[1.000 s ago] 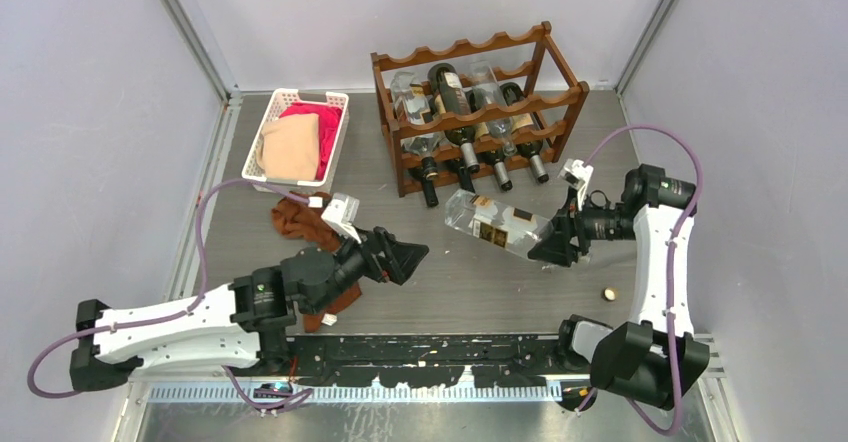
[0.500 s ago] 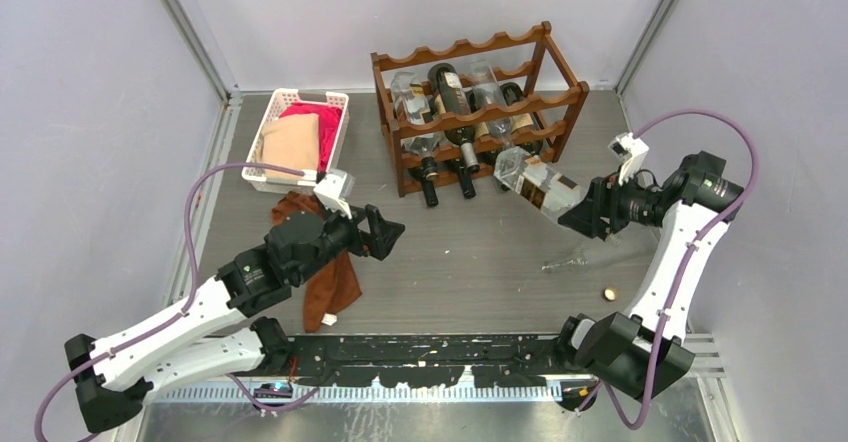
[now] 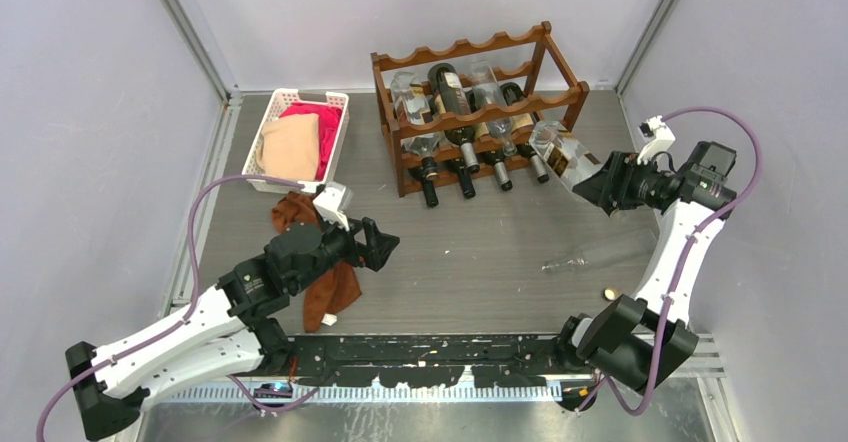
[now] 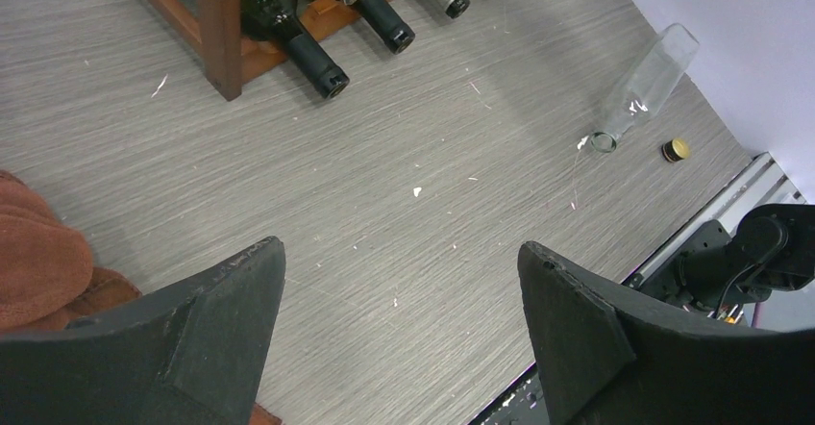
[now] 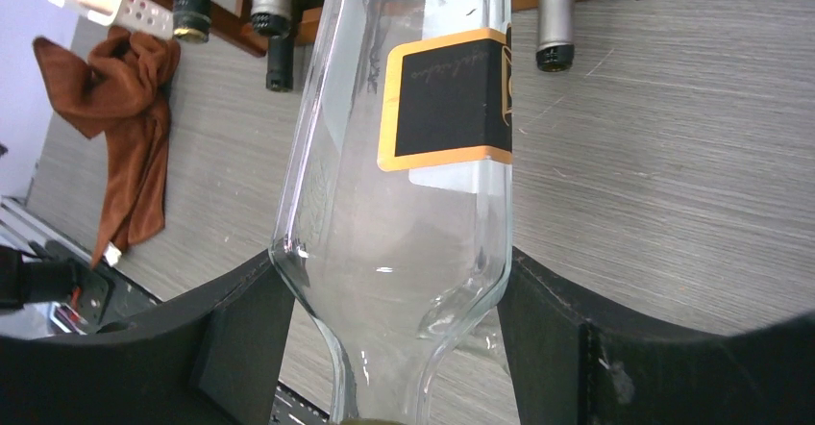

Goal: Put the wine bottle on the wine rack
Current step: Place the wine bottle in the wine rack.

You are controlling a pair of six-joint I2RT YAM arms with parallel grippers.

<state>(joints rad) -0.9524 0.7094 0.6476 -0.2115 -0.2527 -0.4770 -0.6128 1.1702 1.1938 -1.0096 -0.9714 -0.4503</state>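
Your right gripper (image 3: 598, 177) is clamped on the wine bottle (image 3: 558, 155) at its shoulder. The bottle is off the table at 2 o'clock, base pointing at the right end of the wine rack (image 3: 478, 112); can't tell if they touch. Your left gripper (image 3: 384, 242) hangs spread and empty near centre, brown cloth (image 3: 338, 287) at its 8 o'clock.

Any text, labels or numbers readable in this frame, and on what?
Black, gold-edged label on the wine bottle in the right gripper: a line of cursive script, too blurred to read.
Paper on the racked bottles in the wine rack: too small to read.
Nothing else bears readable text.
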